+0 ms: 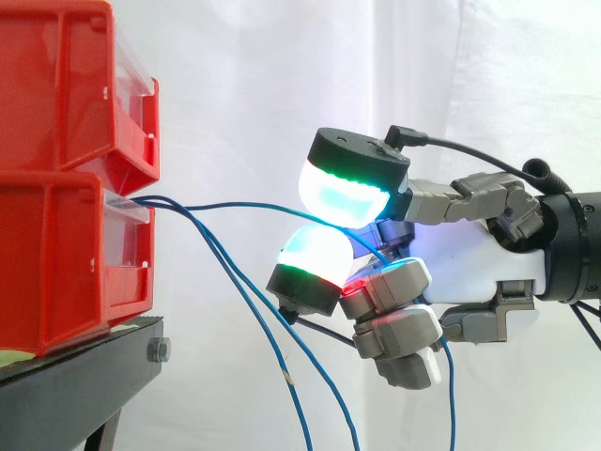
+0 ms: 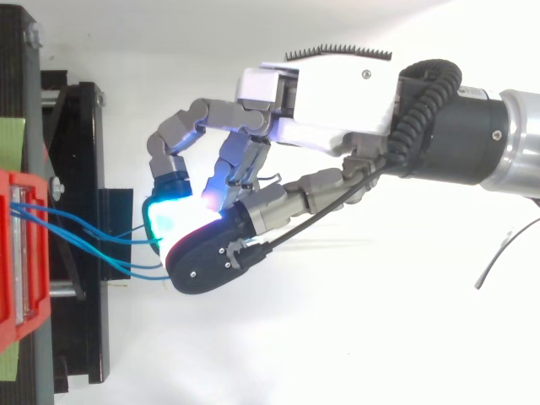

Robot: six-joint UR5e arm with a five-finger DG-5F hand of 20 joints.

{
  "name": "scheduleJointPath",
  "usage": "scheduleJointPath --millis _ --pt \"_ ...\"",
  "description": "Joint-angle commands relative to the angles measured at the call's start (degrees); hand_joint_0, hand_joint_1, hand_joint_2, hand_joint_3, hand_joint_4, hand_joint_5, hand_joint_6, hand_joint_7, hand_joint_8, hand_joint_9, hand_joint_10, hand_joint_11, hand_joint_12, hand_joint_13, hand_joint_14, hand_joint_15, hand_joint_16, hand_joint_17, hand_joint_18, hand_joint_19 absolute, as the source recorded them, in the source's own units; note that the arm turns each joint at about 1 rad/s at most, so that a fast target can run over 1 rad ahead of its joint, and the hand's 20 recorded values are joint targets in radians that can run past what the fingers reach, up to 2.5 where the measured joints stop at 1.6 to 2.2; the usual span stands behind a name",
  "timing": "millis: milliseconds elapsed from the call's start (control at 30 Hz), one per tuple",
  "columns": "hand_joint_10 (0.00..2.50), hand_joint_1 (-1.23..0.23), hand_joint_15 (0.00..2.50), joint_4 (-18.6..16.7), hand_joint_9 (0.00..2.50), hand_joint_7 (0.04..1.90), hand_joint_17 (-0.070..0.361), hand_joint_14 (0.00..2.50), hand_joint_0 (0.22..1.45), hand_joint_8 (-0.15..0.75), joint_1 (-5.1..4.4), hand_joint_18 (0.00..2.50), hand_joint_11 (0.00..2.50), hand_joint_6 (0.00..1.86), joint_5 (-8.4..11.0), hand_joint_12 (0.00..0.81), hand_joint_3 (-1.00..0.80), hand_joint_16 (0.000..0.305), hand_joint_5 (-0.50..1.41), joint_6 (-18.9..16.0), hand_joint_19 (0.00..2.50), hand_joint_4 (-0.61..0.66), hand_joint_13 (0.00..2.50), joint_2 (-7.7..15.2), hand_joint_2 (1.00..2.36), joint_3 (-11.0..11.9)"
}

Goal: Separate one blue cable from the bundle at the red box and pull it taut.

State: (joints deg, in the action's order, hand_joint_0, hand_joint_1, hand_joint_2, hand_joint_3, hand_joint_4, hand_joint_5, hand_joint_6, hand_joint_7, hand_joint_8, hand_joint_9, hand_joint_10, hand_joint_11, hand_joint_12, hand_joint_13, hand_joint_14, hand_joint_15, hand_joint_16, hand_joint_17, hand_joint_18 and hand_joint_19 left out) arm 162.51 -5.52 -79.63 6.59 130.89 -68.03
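Several thin blue cables leave the gap between the two stacked red bins (image 1: 56, 272). One blue cable (image 1: 244, 203) runs almost level and nearly straight from the bins to my hand (image 1: 479, 258). It disappears between a glowing upper pad (image 1: 347, 188) and a lower pad (image 1: 315, 254), which pinch it. Its tail (image 1: 451, 395) hangs down behind the curled fingers. Two other blue cables (image 1: 272, 348) sag away below it. From above, the hand (image 2: 329, 93) reaches left, and its fingertips (image 2: 169, 224) meet the cables just off the red bin (image 2: 13, 253).
The bins sit on a black stand (image 1: 84, 376), whose frame (image 2: 80, 169) juts toward the hand. A white curtain hangs behind. The arm (image 2: 472, 135) comes in from the right. There is open space below and right of the hand.
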Motion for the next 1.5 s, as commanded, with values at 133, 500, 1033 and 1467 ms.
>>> scheduleJointPath --millis 133,500,1033,1467 --pt "0.21 -0.71 1.39 0.0 1.09 1.25 0.133 0.01 0.63 0.361 -0.01 1.14 1.83 0.86 0.00 0.419 -0.18 0.059 -0.22 -0.1 0.86 0.19 1.30 0.1 1.02 0.0" --pt "0.27 -0.72 1.40 0.0 1.12 1.36 0.134 0.01 0.61 0.367 -0.01 1.16 1.80 0.86 0.53 0.429 0.02 0.060 -0.19 -0.2 0.84 0.06 1.33 0.1 1.03 0.0" --pt "0.06 -0.76 1.34 0.1 1.15 1.53 0.132 0.02 0.65 0.370 -0.10 1.14 1.78 0.86 0.09 0.431 0.11 0.059 -0.18 -1.9 0.78 -0.01 1.28 0.0 1.03 0.0" --pt "0.02 -0.76 0.75 0.0 1.10 1.47 0.099 0.02 0.65 0.380 -0.01 1.13 1.10 0.86 -1.41 0.332 0.11 0.044 -0.18 -7.2 0.66 0.01 1.17 0.0 1.03 0.0"
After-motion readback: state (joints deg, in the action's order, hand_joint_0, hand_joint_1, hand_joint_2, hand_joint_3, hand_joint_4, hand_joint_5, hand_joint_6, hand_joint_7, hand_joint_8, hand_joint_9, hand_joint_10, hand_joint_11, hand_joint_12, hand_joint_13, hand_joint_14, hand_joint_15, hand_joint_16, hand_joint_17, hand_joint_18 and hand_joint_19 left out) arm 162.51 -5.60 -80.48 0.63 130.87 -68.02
